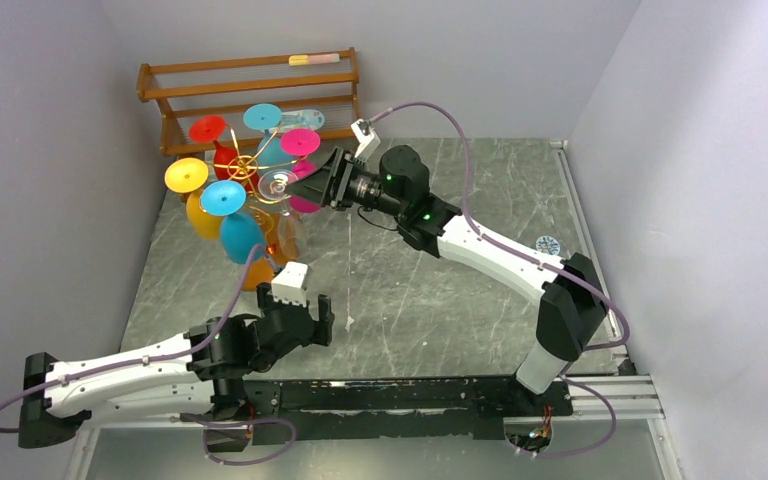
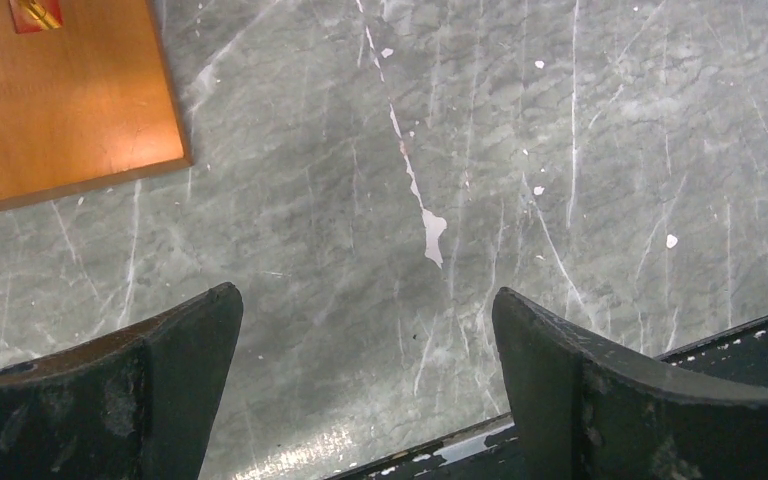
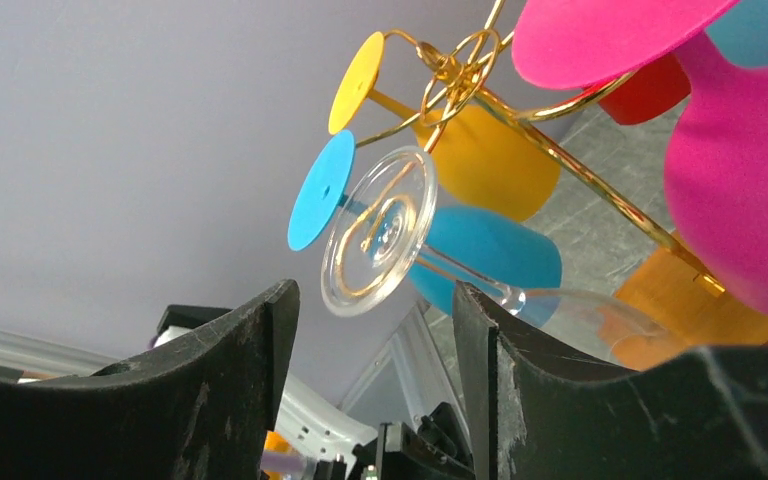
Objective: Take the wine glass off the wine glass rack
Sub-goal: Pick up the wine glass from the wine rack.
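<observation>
At the back left of the table (image 1: 440, 300), the wine glass rack (image 1: 245, 166) carries the clear wine glass (image 1: 278, 184). It hangs by its foot, bowl down, among coloured glasses (image 1: 186, 175).

Right gripper (image 1: 322, 180): level with the foot of that glass and just beside it. Its jaws are partly spread with nothing between them, and no contact is visible.

Left gripper (image 1: 308, 312): low over the table, near the corner of the rack's wooden base (image 2: 60, 100). Its jaws are spread wide and hold nothing.
</observation>
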`<act>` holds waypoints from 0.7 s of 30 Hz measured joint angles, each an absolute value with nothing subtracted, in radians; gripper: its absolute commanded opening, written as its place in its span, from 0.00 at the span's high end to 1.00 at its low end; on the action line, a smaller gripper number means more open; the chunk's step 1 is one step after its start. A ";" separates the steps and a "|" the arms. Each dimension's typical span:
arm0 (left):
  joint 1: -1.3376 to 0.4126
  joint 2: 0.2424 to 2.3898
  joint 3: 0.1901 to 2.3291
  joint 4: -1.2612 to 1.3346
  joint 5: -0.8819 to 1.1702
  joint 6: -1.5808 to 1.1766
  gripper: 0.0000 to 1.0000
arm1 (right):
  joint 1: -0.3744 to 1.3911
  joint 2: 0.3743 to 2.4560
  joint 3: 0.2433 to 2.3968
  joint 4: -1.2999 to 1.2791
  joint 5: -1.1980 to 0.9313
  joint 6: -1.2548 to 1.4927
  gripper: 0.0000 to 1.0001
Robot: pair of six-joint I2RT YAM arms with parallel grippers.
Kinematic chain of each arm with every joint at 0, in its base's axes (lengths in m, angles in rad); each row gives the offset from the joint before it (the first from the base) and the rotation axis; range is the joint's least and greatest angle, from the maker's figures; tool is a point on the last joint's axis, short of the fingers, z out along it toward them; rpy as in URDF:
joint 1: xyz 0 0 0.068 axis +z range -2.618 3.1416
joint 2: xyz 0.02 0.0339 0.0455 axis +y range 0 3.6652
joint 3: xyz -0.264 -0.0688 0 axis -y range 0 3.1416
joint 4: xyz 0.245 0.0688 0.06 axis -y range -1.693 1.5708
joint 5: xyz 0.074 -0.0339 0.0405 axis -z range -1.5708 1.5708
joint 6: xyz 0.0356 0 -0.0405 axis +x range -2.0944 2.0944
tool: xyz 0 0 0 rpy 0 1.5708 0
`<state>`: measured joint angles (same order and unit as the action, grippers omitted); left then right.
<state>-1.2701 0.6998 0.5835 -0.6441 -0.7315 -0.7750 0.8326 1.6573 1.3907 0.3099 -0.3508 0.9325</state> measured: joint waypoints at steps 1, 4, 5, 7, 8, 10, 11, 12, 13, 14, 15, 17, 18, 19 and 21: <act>-1.270 0.705 0.582 -0.638 -0.728 -0.770 0.00 | 0.833 1.665 1.398 0.310 -0.346 0.936 0.40; -1.270 0.723 0.582 -0.624 -0.723 -0.748 0.00 | 0.833 1.671 1.404 0.311 -0.331 0.944 0.42; -1.270 0.728 0.582 -0.622 -0.723 -0.742 0.00 | 0.833 1.673 1.407 0.311 -0.324 0.949 0.43; -1.270 0.740 0.582 -0.618 -0.722 -0.728 0.00 | 0.833 1.679 1.415 0.313 -0.317 0.954 0.46; -1.270 0.743 0.582 -0.617 -0.722 -0.722 0.00 | 0.833 1.684 1.422 0.313 -0.312 0.955 0.50; -1.270 0.744 0.582 -0.616 -0.722 -0.714 0.00 | 0.833 1.691 1.430 0.313 -0.303 0.958 0.52; -1.270 0.744 0.582 -0.616 -0.722 -0.711 0.00 | 0.833 1.694 1.434 0.313 -0.300 0.961 0.53; -1.270 0.744 0.582 -0.616 -0.723 -0.710 0.00 | 0.833 1.699 1.439 0.313 -0.298 0.962 0.54; -1.270 0.744 0.582 -0.616 -0.725 -0.710 0.00 | 0.833 1.704 1.445 0.312 -0.297 0.963 0.56; -1.270 0.744 0.582 -0.616 -0.726 -0.710 0.00 | 0.833 1.708 1.448 0.311 -0.295 0.963 0.57; -1.270 0.744 0.582 -0.617 -0.728 -0.710 0.00 | 0.833 1.711 1.449 0.310 -0.295 0.963 0.59; -1.270 0.744 0.582 -0.616 -0.728 -0.706 0.00 | 0.833 1.717 1.452 0.309 -0.295 0.964 0.63; -1.270 0.744 0.582 -0.616 -0.728 -0.702 0.00 | 0.833 1.720 1.453 0.308 -0.295 0.965 0.68; -1.270 0.744 0.582 -0.615 -0.728 -0.698 0.00 | 0.833 1.723 1.454 0.307 -0.295 0.965 0.73; -1.270 0.744 0.582 -0.612 -0.725 -0.692 0.00 | 0.833 1.730 1.464 0.308 -0.297 0.968 0.76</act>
<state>-1.2701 0.7441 0.5823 -0.6121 -0.7250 -0.6918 0.8326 1.7298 1.4635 0.3077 -0.2966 0.9676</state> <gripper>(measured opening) 0.996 0.297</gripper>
